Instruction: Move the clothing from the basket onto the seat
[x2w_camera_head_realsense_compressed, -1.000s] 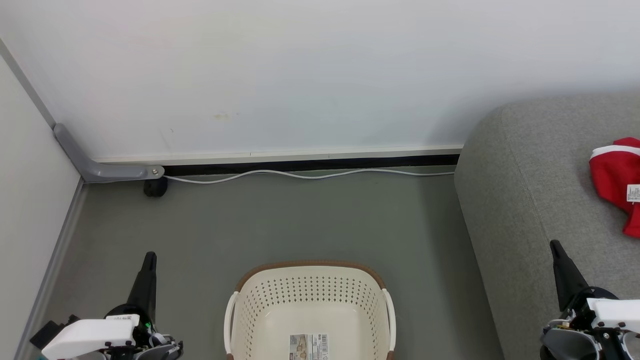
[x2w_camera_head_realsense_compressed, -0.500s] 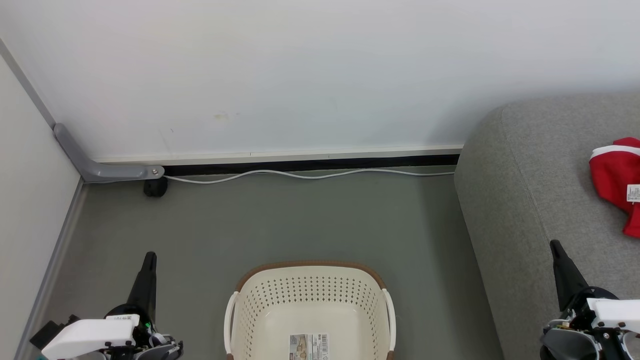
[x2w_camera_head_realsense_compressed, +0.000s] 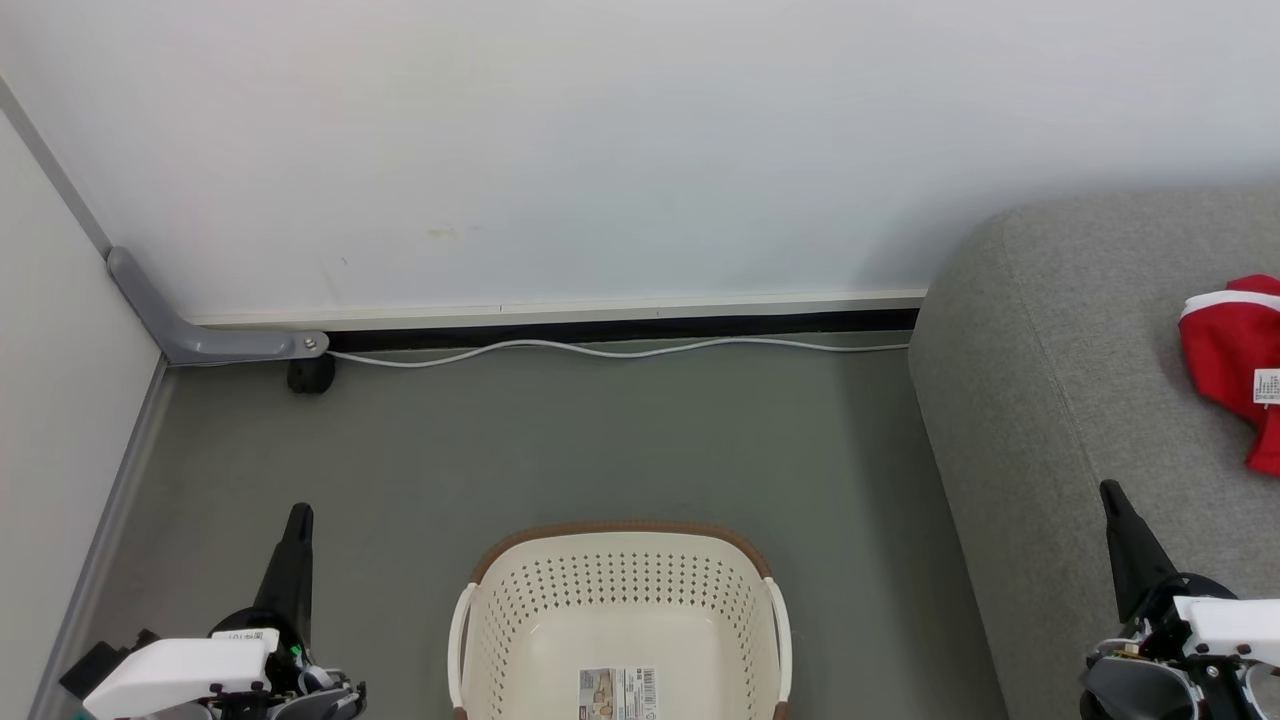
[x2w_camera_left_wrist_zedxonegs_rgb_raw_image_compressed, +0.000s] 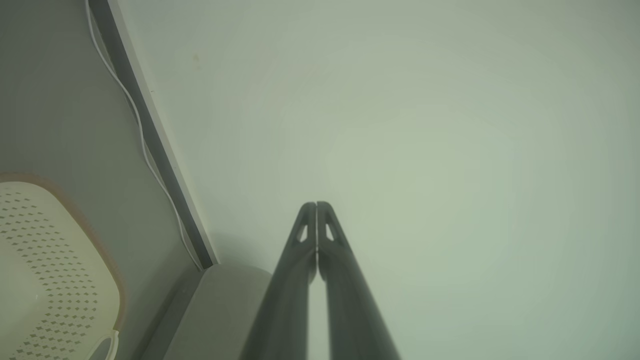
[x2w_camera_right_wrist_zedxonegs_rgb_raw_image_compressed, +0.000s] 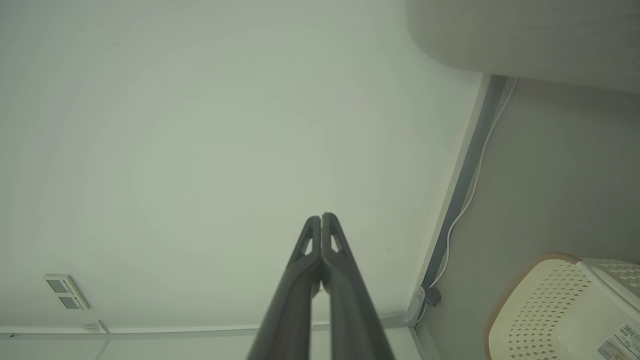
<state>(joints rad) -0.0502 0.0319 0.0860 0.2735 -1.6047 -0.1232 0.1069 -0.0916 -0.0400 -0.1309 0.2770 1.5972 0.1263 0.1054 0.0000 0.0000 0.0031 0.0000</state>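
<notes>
The cream perforated basket (x2w_camera_head_realsense_compressed: 620, 600) stands on the floor at the bottom centre, holding nothing but a barcode sticker (x2w_camera_head_realsense_compressed: 617, 692) on its bottom. Red clothing (x2w_camera_head_realsense_compressed: 1235, 365) with white trim and a small tag lies on the grey seat (x2w_camera_head_realsense_compressed: 1050, 400) at the right edge. My left gripper (x2w_camera_head_realsense_compressed: 298, 515) is shut and empty, left of the basket over the floor. My right gripper (x2w_camera_head_realsense_compressed: 1108, 490) is shut and empty above the seat's front part. Both wrist views show fingers pressed together, left (x2w_camera_left_wrist_zedxonegs_rgb_raw_image_compressed: 316, 205) and right (x2w_camera_right_wrist_zedxonegs_rgb_raw_image_compressed: 320, 217), pointing at the white wall; the basket (x2w_camera_left_wrist_zedxonegs_rgb_raw_image_compressed: 45, 270) (x2w_camera_right_wrist_zedxonegs_rgb_raw_image_compressed: 560, 310) sits in their corners.
A white wall runs across the back, with a white cable (x2w_camera_head_realsense_compressed: 620, 350) along its base. A grey bracket (x2w_camera_head_realsense_compressed: 200, 335) and a black caster (x2w_camera_head_realsense_compressed: 310, 374) sit in the left corner. A side wall closes the left. Grey-green floor (x2w_camera_head_realsense_compressed: 600, 440) lies between basket and wall.
</notes>
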